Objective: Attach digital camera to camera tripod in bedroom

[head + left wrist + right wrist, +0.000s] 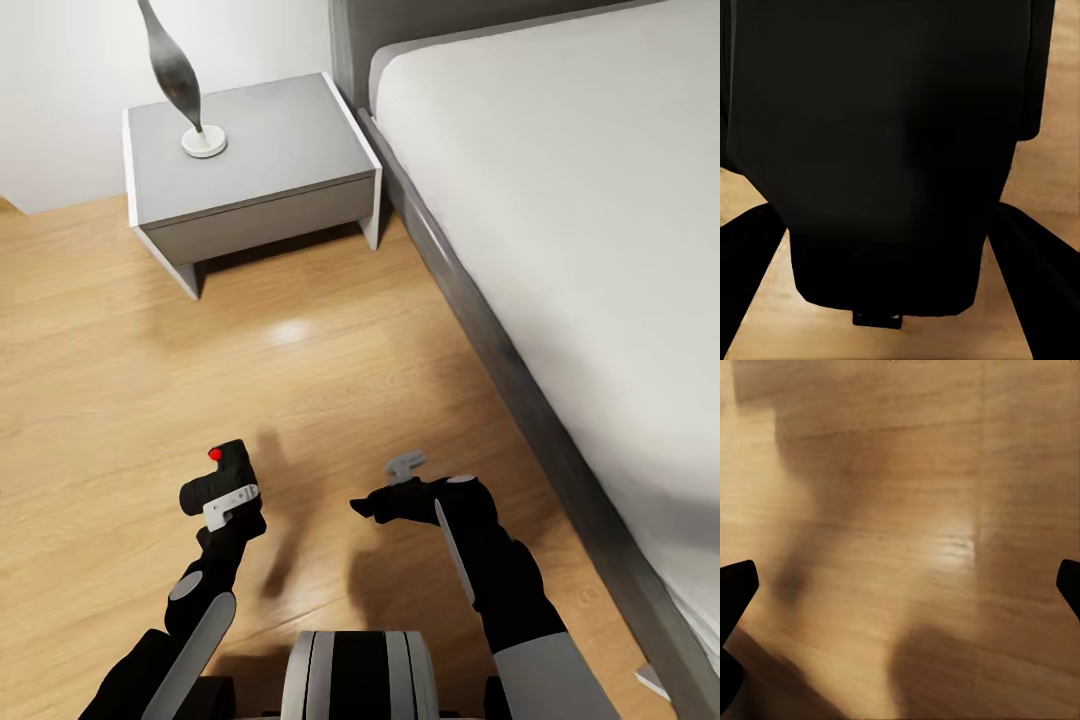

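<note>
1. Left gripper (222, 492) clenches the boxy black camera (222, 470), red dot up, above the plank floor (120, 350).
2. Right gripper (385, 490) spread, empty.
3. Grey nightstand (250, 150) beside the bed (560, 200).

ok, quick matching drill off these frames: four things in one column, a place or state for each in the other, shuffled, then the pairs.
Things:
1. camera
2. right gripper
3. bedside table
4. bed

Places or states:
A. along the right side of the head view, white top, grey frame
B. held in the left gripper, red spot up
C. open, nothing between its fingers, wood floor below
D. by the wall, a slim twisted grey ornament on a white round base on top

Pairs: 1-B, 2-C, 3-D, 4-A
</note>
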You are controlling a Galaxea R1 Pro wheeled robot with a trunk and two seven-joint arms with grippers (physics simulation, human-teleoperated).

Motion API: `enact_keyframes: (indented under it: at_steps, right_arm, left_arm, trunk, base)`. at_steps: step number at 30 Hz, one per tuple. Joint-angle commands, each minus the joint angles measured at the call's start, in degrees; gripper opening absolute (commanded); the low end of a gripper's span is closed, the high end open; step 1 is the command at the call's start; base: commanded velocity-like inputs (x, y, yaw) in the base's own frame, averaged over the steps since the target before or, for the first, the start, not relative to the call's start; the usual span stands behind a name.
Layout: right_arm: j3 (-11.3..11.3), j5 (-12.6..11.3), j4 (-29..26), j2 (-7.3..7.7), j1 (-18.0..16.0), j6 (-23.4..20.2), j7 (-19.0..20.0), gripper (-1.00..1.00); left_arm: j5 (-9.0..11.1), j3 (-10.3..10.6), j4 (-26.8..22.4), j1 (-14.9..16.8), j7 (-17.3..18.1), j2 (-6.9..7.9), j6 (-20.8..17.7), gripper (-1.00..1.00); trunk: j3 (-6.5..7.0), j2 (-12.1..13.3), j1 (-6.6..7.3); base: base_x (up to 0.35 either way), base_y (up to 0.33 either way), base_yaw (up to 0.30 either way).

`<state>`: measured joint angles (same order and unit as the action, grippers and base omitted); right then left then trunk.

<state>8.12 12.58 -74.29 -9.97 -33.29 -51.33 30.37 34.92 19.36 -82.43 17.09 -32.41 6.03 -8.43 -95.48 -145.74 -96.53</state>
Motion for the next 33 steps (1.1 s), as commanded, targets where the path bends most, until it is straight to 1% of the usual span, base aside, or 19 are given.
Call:
enact_keyframes:
  at_steps: [1, 33]
  right_arm:
    - [0.0, 0.6, -0.1, -0.02, 0.0, -0.2, 0.5, 1.0]
    - [0.1, 0.6, 0.1, -0.02, 0.0, -0.3, 0.5, 1.0]
  left_arm:
    - [0.1, 0.1, -0.1, 0.0, -0.5, 0.07, -0.2, -1.0]
    - [-0.4, 0.2, 0.1, 0.0, -0.5, 0.03, 0.3, -1.0]
  trunk:
    - [-0.03, 0.0, 0.01]
    - [-0.03, 0.0, 0.01]
  base:
    - [0.0, 0.083, 0.0]
    - [0.0, 0.009, 0.0]
